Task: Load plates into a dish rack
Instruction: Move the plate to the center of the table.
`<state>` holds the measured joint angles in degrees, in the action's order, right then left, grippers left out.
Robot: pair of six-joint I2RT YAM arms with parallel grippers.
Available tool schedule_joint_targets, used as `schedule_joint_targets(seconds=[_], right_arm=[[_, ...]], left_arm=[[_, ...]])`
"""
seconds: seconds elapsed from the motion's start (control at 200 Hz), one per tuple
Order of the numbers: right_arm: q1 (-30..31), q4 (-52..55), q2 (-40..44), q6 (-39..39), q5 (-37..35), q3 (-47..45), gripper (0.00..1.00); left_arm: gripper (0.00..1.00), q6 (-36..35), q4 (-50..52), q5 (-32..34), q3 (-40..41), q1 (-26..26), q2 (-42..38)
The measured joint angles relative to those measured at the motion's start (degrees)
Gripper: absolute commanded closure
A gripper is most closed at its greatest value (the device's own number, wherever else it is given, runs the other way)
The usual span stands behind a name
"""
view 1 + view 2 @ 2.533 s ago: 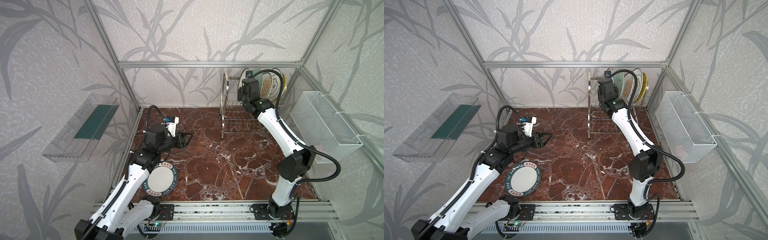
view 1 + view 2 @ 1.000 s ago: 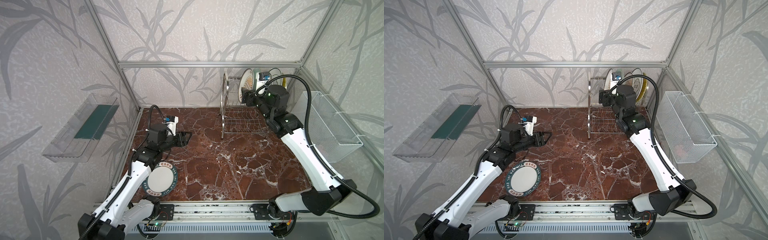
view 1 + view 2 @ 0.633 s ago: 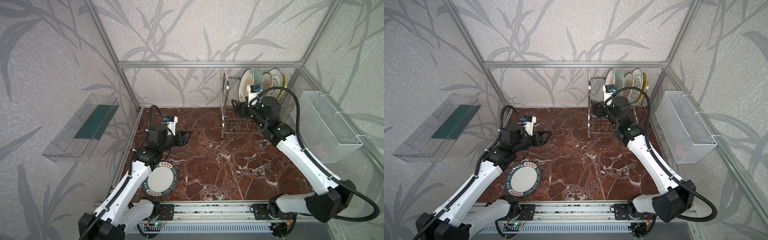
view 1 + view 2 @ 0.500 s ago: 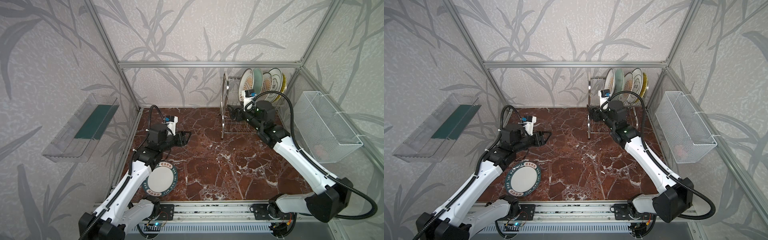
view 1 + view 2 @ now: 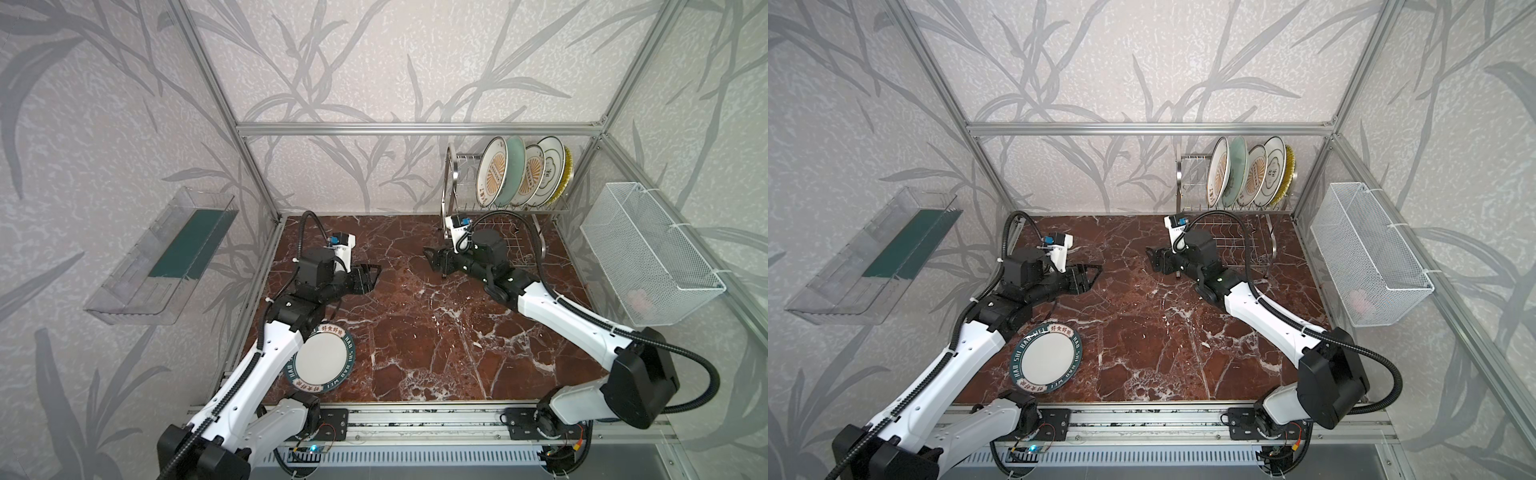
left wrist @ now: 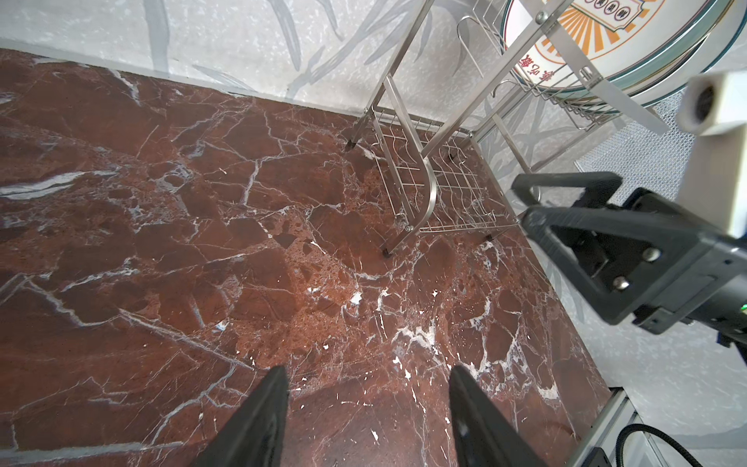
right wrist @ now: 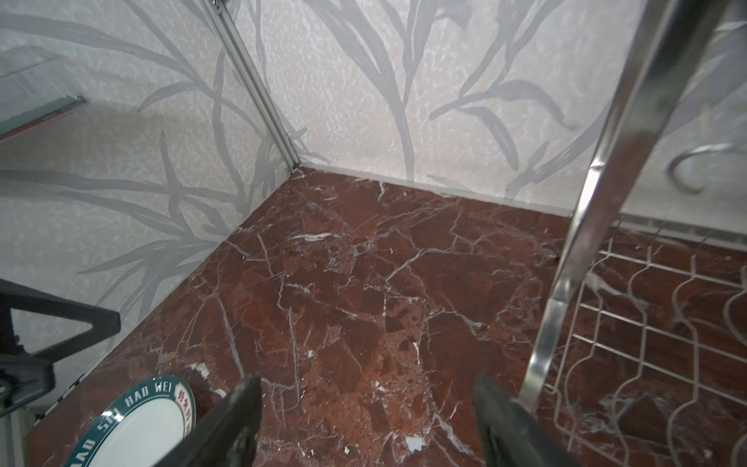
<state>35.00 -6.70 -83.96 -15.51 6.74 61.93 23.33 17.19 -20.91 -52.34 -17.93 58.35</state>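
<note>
The dish rack [image 5: 447, 187] [image 5: 1187, 183] stands at the back right, with several plates [image 5: 494, 172] [image 5: 1219, 172] upright in its upper tier. One teal-lettered plate [image 5: 322, 359] [image 5: 1046, 357] lies flat on the floor at the front left, partly under my left arm. My left gripper [image 5: 372, 276] [image 6: 368, 376] hovers open and empty over the floor at mid left. My right gripper [image 5: 432, 259] [image 7: 368, 384] is open and empty, well above the floor, just left of the rack's side frame [image 7: 586, 226]. The two grippers face each other. The teal-lettered plate [image 7: 133, 428] shows in the right wrist view.
A white mesh basket [image 5: 648, 253] hangs on the right wall and a clear plastic tray [image 5: 166, 253] on the left wall. The rack's lower wire shelf [image 6: 456, 190] sits just above the marble floor. A metal rail [image 5: 415, 419] runs along the front edge.
My right arm has pulled away from the rack's upper tier and swung down and left, ending well above the floor beside the rack. The left arm has barely moved.
</note>
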Motion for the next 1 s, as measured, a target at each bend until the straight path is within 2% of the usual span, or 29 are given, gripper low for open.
schedule_joint_targets(seconds=[0.225, 0.79, 0.885, 1.0], right_arm=[[2.36, -0.94, -3.52, -2.60, 1.79, -3.48, 0.19], [8.41, -3.39, -10.67, -4.11, 4.48, -3.74, 0.20], [10.01, -3.41, -12.15, -4.72, 4.76, -3.91, 0.20], [12.09, -4.17, -14.49, -6.23, 5.81, -3.98, 0.21]], left_arm=[[0.39, 0.94, -0.13, 1.33, 2.03, 0.00, -0.94], [0.38, 6.56, 0.42, 7.82, 11.82, 0.17, -5.31], [0.38, 7.78, 0.63, 9.25, 13.22, 1.66, -7.48], [0.39, 9.90, 0.11, 9.01, 15.34, 5.95, -9.29]])
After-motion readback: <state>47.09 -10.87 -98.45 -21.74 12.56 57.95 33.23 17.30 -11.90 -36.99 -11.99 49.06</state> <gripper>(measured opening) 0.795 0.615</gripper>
